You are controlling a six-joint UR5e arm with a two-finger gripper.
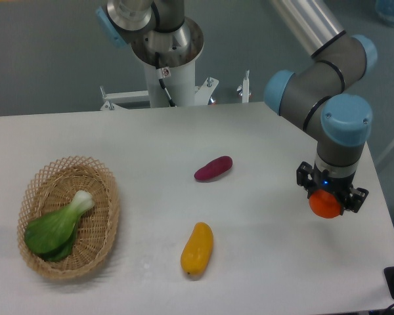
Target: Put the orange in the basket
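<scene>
Gripper [328, 197] pointing down, fingers clamped.

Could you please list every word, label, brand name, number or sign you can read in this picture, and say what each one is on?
None: no readable text appears anywhere in this view.
The robot arm, the gripper holding the orange, the basket, the leafy green vegetable in it, the yellow fruit, the purple vegetable and the table all show no markings.
</scene>
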